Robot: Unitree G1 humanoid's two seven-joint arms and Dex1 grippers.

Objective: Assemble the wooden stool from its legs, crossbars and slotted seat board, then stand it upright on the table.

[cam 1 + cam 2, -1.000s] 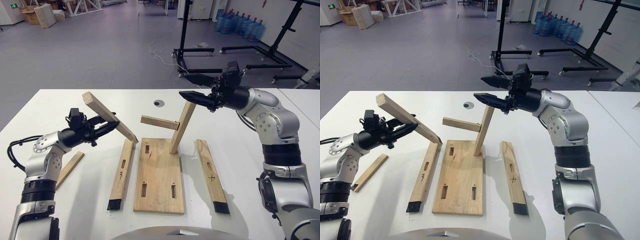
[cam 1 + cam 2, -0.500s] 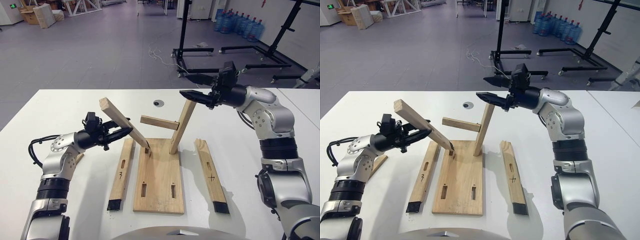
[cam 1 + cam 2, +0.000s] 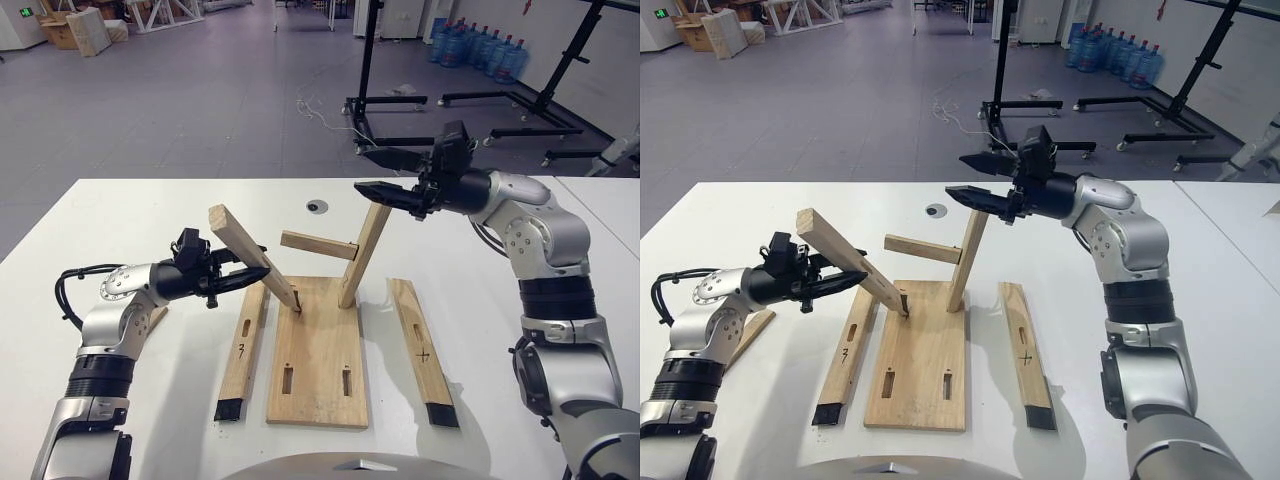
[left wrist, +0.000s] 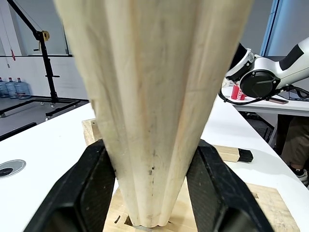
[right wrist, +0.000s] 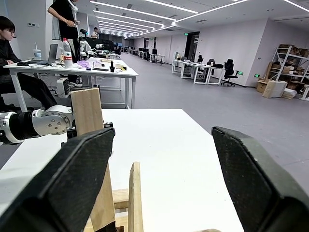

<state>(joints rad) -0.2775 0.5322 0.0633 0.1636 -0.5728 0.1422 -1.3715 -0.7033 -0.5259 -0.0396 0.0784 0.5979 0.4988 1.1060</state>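
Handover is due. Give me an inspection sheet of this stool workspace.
Surface: white table, grommet near its far edge.
Job's things: seat board flat; standing leg in it, crossbar on that leg; held leg tilted, foot at a board slot; left flat leg and right flat leg beside the board; spare bar at the table's left.
Clutter: nothing seen.
Grippers: left gripper shut on held leg; right gripper open at the standing leg's top.
Cables: black cable behind the left gripper; floor cable beyond the table.
Surroundings: black stands, water bottles, boxes.
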